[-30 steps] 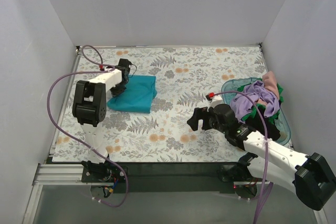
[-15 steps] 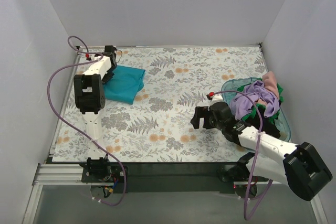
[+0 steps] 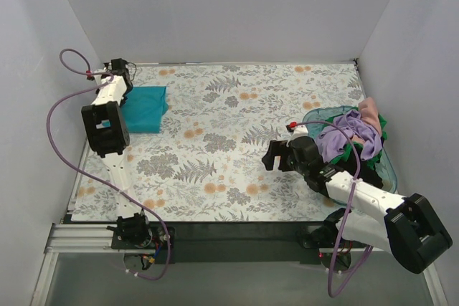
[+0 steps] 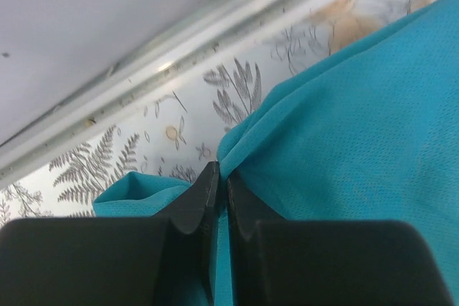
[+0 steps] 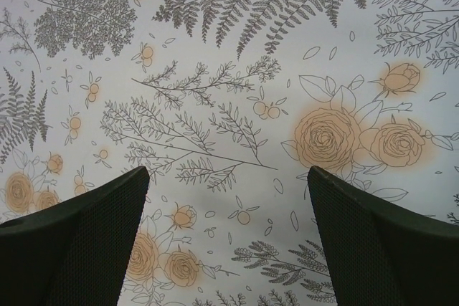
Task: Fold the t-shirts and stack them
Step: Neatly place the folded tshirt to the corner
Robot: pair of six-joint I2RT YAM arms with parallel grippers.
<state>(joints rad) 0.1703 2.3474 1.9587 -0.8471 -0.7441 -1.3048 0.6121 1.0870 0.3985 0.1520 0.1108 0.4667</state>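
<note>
The left arm (image 3: 118, 173) rises steeply from its base at the near edge, bends at a bulky black joint and stretches its white forearm out to the far-left corner. There the left gripper (image 4: 219, 177) points down, its black fingers (image 4: 190, 209) pressed nearly together on a fold of the teal t-shirt (image 4: 358, 141). The right arm (image 3: 351, 191) lies low, angled from the near-right corner in toward the middle. At its end the right gripper (image 5: 226, 173) faces downward, its two dark fingers (image 5: 79, 234) spread wide apart.
</note>
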